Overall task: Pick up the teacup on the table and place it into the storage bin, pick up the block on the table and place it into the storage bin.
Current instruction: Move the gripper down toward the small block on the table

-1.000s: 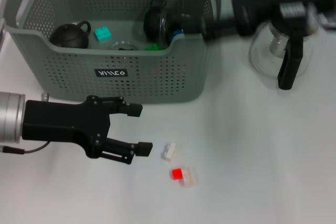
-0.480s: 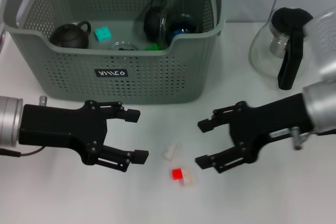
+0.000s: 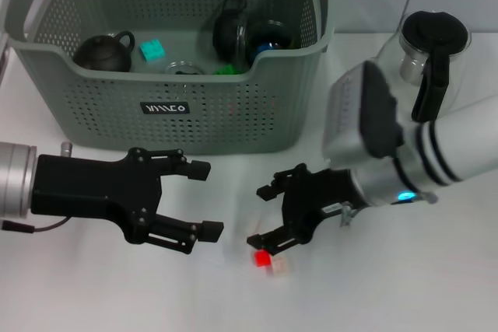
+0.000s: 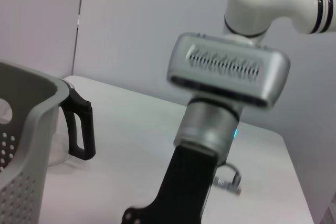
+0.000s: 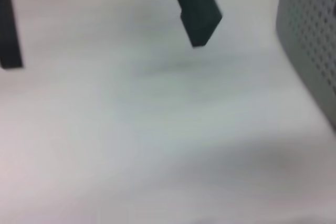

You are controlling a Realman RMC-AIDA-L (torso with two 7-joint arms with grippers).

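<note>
We see the storage bin at the back left of the white table, grey and perforated, orange clips on its handles, black label on the front wall. Inside it we make out a dark round teapot, a teal block, another dark pot, and a dark cup with a blue rim; a bit of green shows near the front wall, too small to name. The left gripper hovers well above the table in front of the bin, fingers spread wide, holding nothing. The right gripper reaches in from the right, fingers apart, its lower fingertip just above the red block, which lies on the table touching a pale clear block on its right. We cannot tell if the fingertip touches the red block. A glass pitcher with black lid and handle stands at the back right, well apart from the bin. In the left wrist view we see the bin wall, the pitcher handle and the right arm's wrist. The right wrist view shows a dark fingertip over bare table and a corner of the bin.
</note>
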